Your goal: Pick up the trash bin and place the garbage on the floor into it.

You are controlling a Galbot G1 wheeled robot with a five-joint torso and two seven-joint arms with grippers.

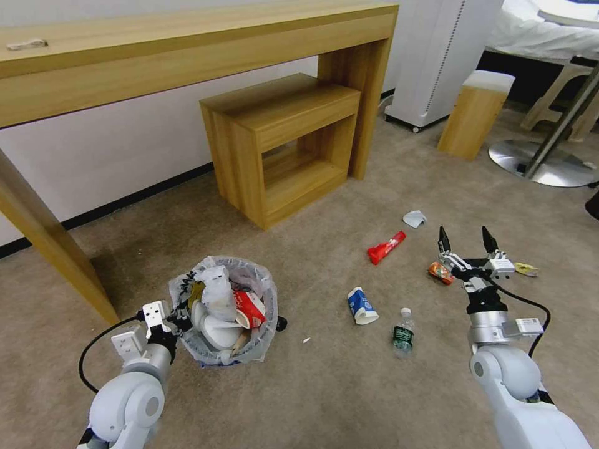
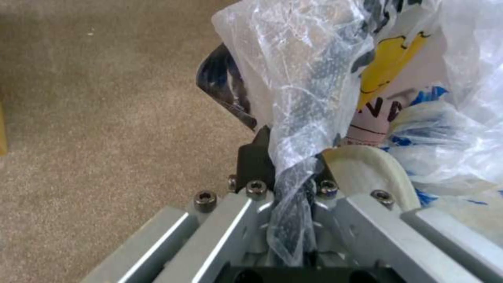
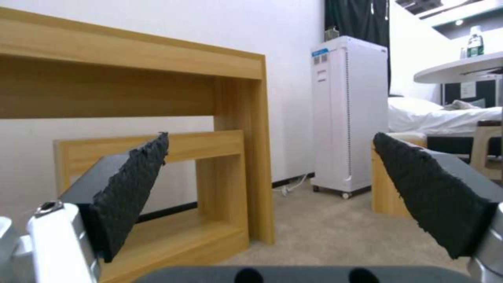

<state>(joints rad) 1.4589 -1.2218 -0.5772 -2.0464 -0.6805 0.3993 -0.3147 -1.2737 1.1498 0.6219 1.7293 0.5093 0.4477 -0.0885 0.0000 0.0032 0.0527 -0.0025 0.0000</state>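
Left gripper [image 1: 179,317]: clamped on the near rim of the trash bin [image 1: 223,310], jaws closed on rim and bunched plastic liner [image 2: 293,118]. Bin seen on the beige carpet [image 1: 299,386], low and to the robot's left, near the leg of the long wooden table [image 1: 187,43]; cannot tell whether resting on the carpet or lifted clear. Already heaped: white slipper [image 1: 215,324], red-white carton [image 1: 251,307], other scraps.

Right gripper [image 1: 465,246]: jaws spread wide, nothing held, hovering over the carpet on the robot's right, pointing toward the low wooden shelf [image 1: 287,143] and white cabinet [image 3: 348,114].

Litter left on the carpet:
- crumpled orange wrapper [image 1: 440,272], just beside the right gripper;
- yellow wrapper [image 1: 526,269], just beyond on the right;
- red wrapper [image 1: 386,247] and white tissue [image 1: 414,218], farther forward;
- blue-white paper cup [image 1: 362,305] and green bottle [image 1: 404,333], between the two arms.

Likely faults from this state:
- Slip at the rim. Cause: slick liner trapped between pads and bin wall; grip may hold film rather than rim.
- Liner pulled out or torn. Cause: load carried through the film.
- Spill on tilt. Cause: contents piled above rim level, one-sided hold.
- Orange wrapper skidding away. Cause: rounded, crumpled body on short pile; off-centre closing.
- Bottle tipping over. Cause: standing upright.
- Flat wrappers and tissue missed. Cause: little height above the carpet for the pads to catch.
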